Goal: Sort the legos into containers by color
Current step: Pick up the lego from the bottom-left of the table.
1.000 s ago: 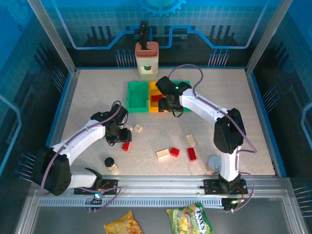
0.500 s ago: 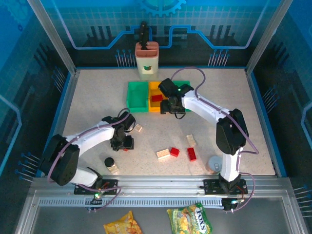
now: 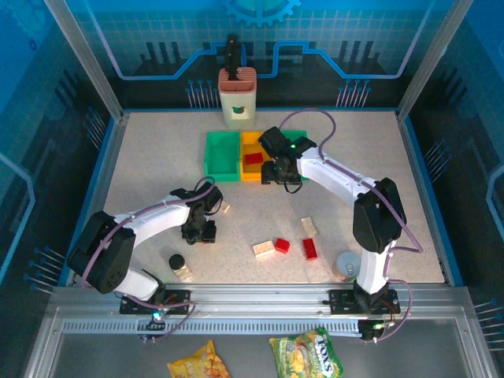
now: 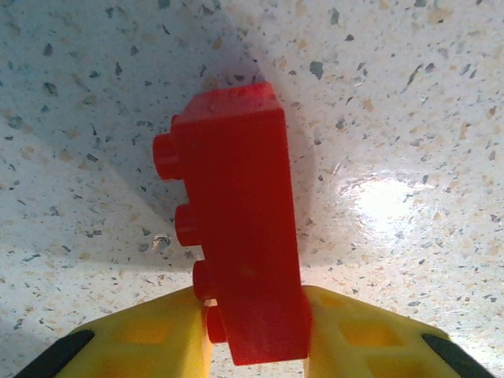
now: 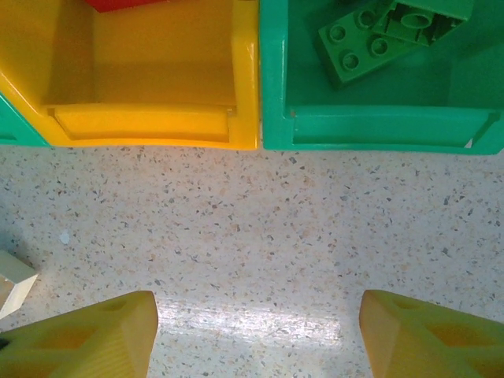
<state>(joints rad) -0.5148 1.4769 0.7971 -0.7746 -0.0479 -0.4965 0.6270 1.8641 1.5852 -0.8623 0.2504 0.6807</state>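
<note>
Between the yellow fingers (image 4: 134,342) of the left claw (image 4: 256,335) sits a red lego (image 4: 236,228) — pinched at its near end, studs turned left, its far end low over the speckled bench (image 4: 409,118); whether it touches the surface I cannot tell. Just beside that claw, seen from above, lies a cream lego (image 3: 224,206). Over on the other side, the right claw (image 5: 256,331) is spread wide with nothing between its fingers, hanging above bare bench just in front of two containers that stand touching side by side: an orange-yellow bin (image 5: 150,126) and a green bin (image 5: 378,126). Green legos (image 5: 358,39) lie in the green bin, and a red piece (image 3: 253,158) rests about midway along the orange-yellow one. A second green bin (image 3: 221,155) touches the orange-yellow bin's other side. Nearer the arm bases, loose pieces are scattered — a cream brick (image 3: 264,250) touching a red one (image 3: 281,245), another red brick (image 3: 309,249) and another cream brick (image 3: 309,227) close by.
</note>
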